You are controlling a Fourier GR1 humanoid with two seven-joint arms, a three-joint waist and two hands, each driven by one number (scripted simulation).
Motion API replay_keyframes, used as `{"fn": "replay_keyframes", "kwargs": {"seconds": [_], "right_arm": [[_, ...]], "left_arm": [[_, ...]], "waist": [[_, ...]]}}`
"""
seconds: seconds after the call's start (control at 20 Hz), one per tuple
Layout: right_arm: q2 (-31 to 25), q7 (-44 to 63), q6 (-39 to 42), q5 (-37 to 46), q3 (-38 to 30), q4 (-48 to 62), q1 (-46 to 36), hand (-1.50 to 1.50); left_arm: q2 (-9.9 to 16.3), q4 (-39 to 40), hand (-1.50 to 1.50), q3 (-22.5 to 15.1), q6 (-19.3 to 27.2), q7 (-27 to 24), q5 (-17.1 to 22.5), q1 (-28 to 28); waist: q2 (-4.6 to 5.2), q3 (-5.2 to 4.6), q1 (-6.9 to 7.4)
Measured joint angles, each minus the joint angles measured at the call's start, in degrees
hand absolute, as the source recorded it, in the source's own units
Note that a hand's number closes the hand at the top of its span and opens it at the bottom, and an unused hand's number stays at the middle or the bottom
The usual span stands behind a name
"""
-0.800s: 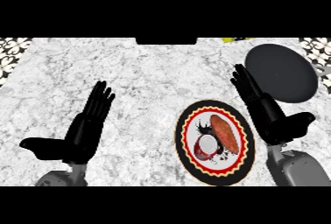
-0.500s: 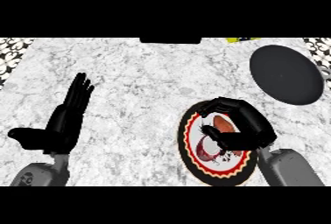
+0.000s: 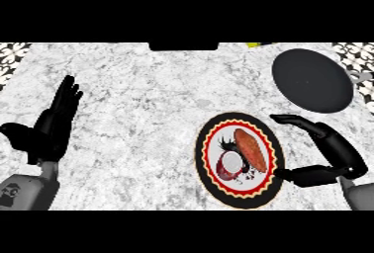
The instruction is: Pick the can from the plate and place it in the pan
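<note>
So far nothing of the task is done: the can (image 3: 249, 148) stands upright on the plate (image 3: 210, 163), its pale round top up, and the pan (image 3: 312, 80) at the far right corner holds nothing. Lifting, carrying and setting down are all left. The right robot hand (image 3: 332, 150) sits at the plate's right rim, just beside the can but apart from it as far as I can see. Its fingers (image 3: 296, 120) arch over toward the plate's far side and its thumb (image 3: 306, 175) points in across the near-right rim, so the hand is spread like a wide bracket with nothing between fingers and thumb. I judge this as the approach before the grasp; the hand must move further left over the can and close around it. The left robot hand (image 3: 51, 123) rests near the left edge, fingers straight and up, thumb out to the side, holding nothing and well apart from the plate.
</note>
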Motion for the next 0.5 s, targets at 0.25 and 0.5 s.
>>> {"fn": "replay_keyframes", "kwargs": {"seconds": [0.25,0.5], "right_arm": [[-10.84,0.28,6.81,0.4,-4.84,-3.25,-1.3,-1.5],[-18.55,8.21,12.5,2.12,-5.66,-8.82,-5.2,-1.5]], "left_arm": [[-0.23,1.71,0.0,0.49,-0.74,0.02,-0.63,-0.98],[0.13,2.29,0.0,1.47,-2.0,-0.03,-0.56,-1.35]], "waist": [[-0.16,-0.11,-0.04],[-0.22,-0.2,0.32]]}}
